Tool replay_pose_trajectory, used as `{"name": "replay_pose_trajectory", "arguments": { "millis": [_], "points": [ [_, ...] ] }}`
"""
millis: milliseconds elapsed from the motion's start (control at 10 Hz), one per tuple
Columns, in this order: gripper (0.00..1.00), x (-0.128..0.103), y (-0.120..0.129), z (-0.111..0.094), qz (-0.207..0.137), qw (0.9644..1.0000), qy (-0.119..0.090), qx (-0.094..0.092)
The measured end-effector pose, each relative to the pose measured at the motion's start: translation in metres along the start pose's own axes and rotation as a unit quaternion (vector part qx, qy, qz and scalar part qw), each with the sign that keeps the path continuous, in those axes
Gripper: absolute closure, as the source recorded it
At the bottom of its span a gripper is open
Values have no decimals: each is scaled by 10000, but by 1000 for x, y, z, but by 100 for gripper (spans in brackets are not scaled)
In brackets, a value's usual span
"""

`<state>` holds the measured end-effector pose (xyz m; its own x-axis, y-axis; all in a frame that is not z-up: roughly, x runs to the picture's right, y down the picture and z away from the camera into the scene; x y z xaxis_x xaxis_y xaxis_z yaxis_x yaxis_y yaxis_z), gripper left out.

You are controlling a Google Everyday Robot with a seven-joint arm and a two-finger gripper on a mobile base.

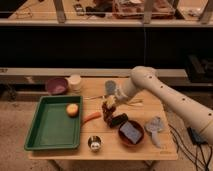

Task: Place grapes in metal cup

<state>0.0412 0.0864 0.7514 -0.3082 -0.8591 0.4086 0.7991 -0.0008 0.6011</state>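
At the middle of a small wooden table (pixel 112 150), a white robot arm (pixel 165 97) reaches in from the right and bends down so that its gripper (pixel 111 103) sits on top of the grapes (pixel 106 113), a dark purple-red bunch. The claw is closed narrow and appears to pinch the top of the bunch, which looks to be hanging above the tabletop. A grip from above suits lifting the cluster straight up.

An orange carrot (pixel 91 117) lies just beside the grapes on the left and a flat black block (pixel 119 120) on the right, so a further vertical lift would likely avoid both. The metal cup (pixel 94 143) stands upright near the front edge, mouth up, apart from the grapes and in front of the carrot. It seems free to receive them.

A green tray (pixel 52 146) on the left holds one round orange fruit (pixel 73 109). Along the back stand a purple bowl (pixel 56 85), a white container (pixel 75 81) and a grey-blue cup (pixel 110 86). A dark red bowl (pixel 131 132) sits at front right.

The room is dim, with dark shelving behind the table, clutter above it, and pale speckled flooring.
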Motion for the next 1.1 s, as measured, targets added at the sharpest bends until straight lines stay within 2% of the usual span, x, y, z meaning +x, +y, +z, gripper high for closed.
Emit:
{"name": "replay_pose_trajectory", "arguments": {
  "millis": [100,200,300,400,500,600,800,1100],
  "points": [
    [100,-23,-6,-9,-296,9986,297,-317],
    [100,-30,-12,-16,-419,9973,462,-397],
    [100,-32,-18,-24,-515,9968,538,-302],
    [100,-33,-22,-33,-578,9964,587,-187],
    [100,-35,-28,-50,-677,9954,656,164],
    [100,-35,-33,-53,-753,9944,635,383],
    [100,-40,-41,-53,-909,9907,438,916],
    [100,-59,-63,-51,-1187,9852,271,1205]
  ]
}}
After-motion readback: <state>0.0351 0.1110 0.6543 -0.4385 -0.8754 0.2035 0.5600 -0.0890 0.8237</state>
